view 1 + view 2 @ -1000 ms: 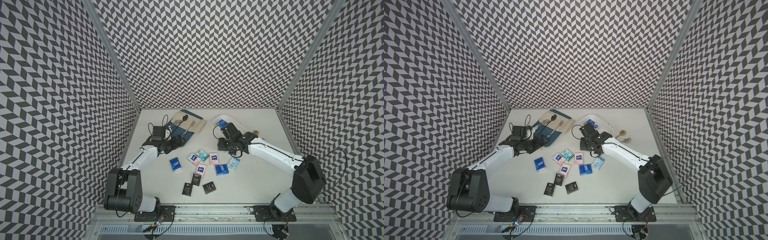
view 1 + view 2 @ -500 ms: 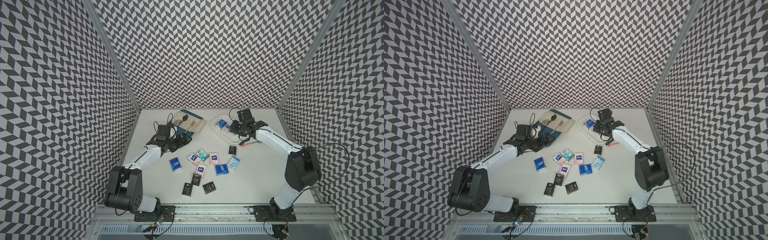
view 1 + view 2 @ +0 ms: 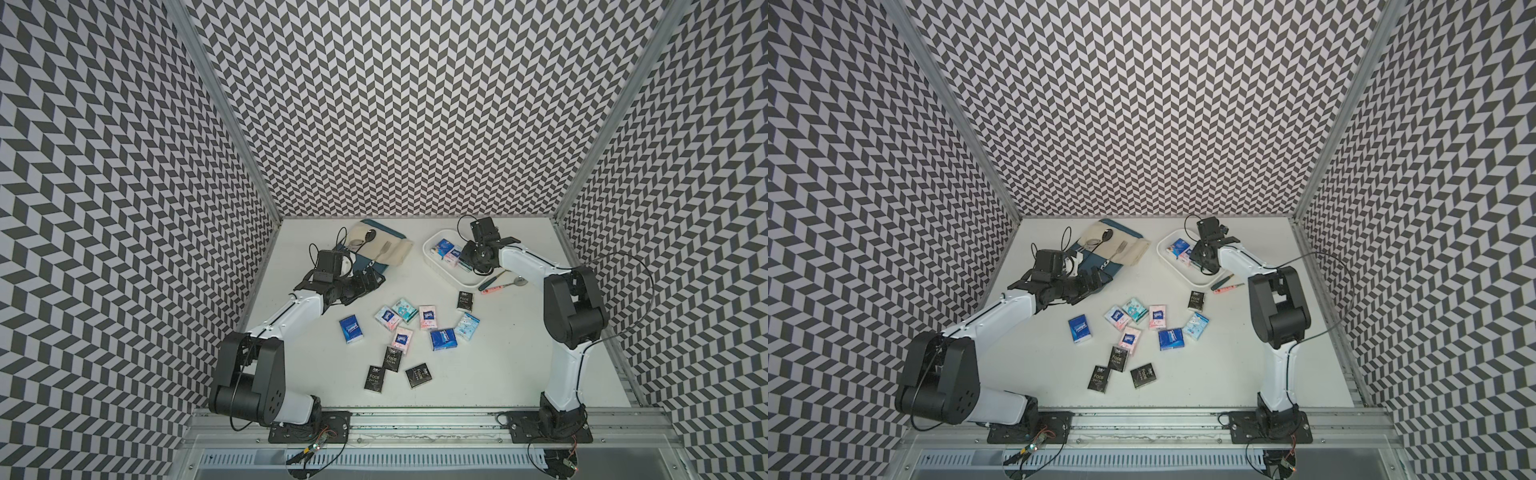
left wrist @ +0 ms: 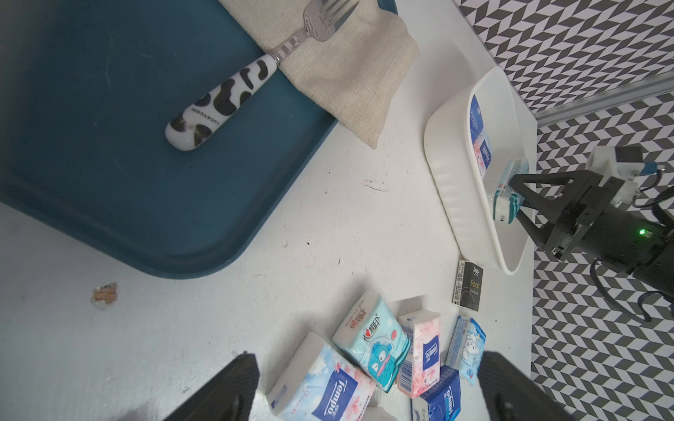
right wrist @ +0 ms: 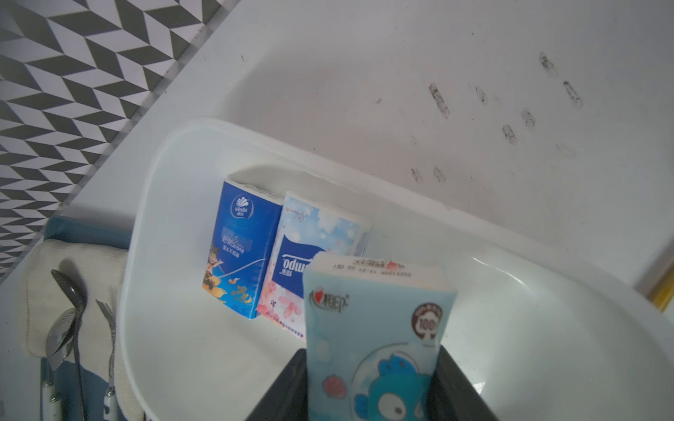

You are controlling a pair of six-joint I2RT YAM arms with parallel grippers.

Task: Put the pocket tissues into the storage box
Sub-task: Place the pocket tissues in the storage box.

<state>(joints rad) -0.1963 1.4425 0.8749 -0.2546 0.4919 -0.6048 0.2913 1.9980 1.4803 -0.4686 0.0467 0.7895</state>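
My right gripper (image 5: 372, 382) is shut on a teal cartoon packet (image 5: 375, 328) of pocket tissues, held upright over the inside of the white storage box (image 5: 146, 255). The left wrist view shows that gripper (image 4: 510, 198) at the box (image 4: 448, 175). Two packets lie inside, one dark blue (image 5: 242, 248) and one pink-white (image 5: 313, 251). Several more packets lie mid-table, among them a dark blue one (image 3: 351, 329), a teal one (image 3: 405, 309) and a black "Face" one (image 3: 464, 301). My left gripper (image 3: 370, 278) hangs open and empty left of them, over the tray's corner.
A flat blue tray (image 3: 370, 266) with a beige cloth (image 3: 386, 249), a fork and a spoon lies at the back left. A pink-handled tool (image 3: 498, 286) and a dark-handled spoon lie right of the box (image 3: 428, 255). Patterned walls close three sides.
My right arm has carried the teal packet from the middle of the table back to the box. The left arm has shifted slightly and stayed open.
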